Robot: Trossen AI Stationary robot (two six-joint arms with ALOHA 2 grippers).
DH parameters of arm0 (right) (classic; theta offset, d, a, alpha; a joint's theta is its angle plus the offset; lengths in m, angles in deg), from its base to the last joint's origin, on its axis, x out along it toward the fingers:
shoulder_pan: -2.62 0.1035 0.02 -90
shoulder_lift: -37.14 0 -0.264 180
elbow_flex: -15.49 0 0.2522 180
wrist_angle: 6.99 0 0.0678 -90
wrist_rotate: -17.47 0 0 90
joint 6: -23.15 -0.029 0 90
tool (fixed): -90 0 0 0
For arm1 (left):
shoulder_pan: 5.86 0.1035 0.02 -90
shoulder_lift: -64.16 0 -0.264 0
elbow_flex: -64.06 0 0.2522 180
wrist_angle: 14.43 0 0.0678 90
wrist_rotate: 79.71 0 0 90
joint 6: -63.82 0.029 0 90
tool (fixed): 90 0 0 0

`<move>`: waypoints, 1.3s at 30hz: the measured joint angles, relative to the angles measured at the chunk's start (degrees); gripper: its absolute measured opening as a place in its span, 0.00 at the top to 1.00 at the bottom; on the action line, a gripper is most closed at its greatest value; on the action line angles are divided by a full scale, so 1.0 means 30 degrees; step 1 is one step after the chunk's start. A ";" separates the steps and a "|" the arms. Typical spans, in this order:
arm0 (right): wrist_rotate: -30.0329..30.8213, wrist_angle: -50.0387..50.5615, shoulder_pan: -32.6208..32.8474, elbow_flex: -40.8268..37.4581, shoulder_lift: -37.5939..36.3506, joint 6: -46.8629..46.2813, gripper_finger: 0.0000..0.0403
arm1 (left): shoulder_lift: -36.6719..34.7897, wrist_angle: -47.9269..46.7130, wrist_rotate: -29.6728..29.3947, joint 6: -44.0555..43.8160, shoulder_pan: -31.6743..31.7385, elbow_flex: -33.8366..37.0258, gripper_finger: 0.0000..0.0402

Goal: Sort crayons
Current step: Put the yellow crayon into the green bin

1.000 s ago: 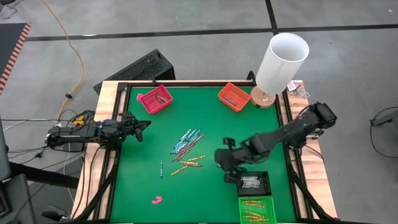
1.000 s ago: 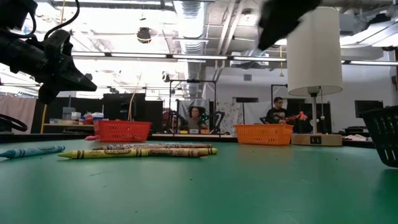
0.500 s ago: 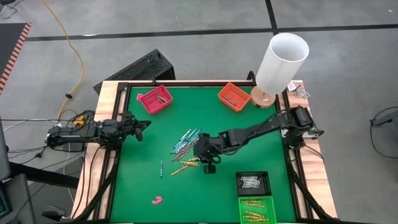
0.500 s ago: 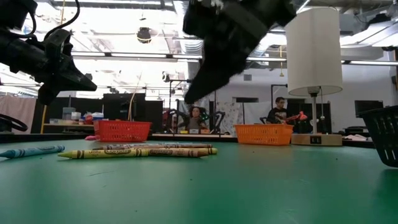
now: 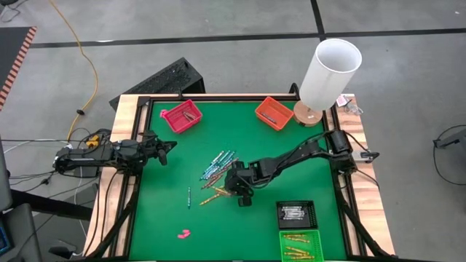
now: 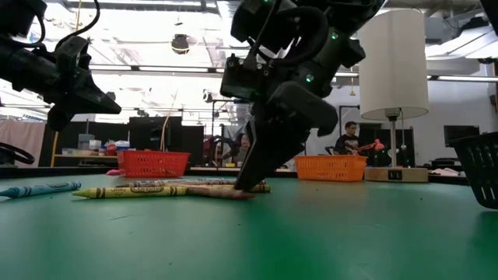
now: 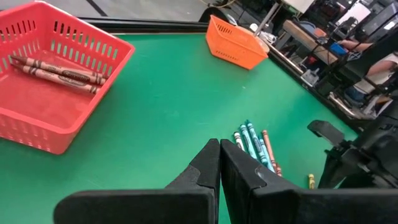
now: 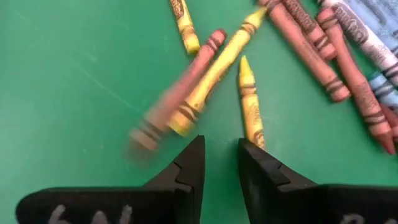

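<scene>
From above, your crayons (image 5: 218, 172) lie in a loose scatter at the centre of the green table (image 5: 167, 211): a teal bunch toward the upper right, yellow and reddish ones lower, one blue stick apart at the left. The right gripper (image 5: 240, 195) is down at the scatter's lower right edge. The left gripper (image 5: 166, 149) waits over the table's left edge. A red basket (image 5: 181, 116) and an orange basket (image 5: 274, 113) sit along the top edge, a black tray (image 5: 296, 214) and a green tray (image 5: 299, 246) at lower right, a lamp (image 5: 326, 73) at upper right, a pink lump (image 5: 183, 233) at lower left.

At table height, your right gripper's tip touches down beside yellow and reddish crayons lying flat at mid-frame; a workshop with people fills the background.

Your left wrist view shows its fingers (image 7: 205, 171) pressed together, with brown crayons in the red basket at upper left.

Your right wrist view shows its fingers (image 8: 189, 168) slightly parted, holding nothing, a yellow crayon (image 8: 250, 102) just ahead of them and reddish ones at upper right.
</scene>
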 joint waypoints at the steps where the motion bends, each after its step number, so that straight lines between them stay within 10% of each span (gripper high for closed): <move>1: 0.0061 0.0026 0.0000 -0.0007 0.0013 0.0041 0.75 | 0.0000 0.0006 0.0004 0.0000 0.0004 0.0000 1.00; 39: -0.0636 -0.0338 -0.2106 0.0339 -0.0307 0.3205 0.75 | 0.0000 0.0003 -0.0074 0.1239 0.0003 0.0000 1.00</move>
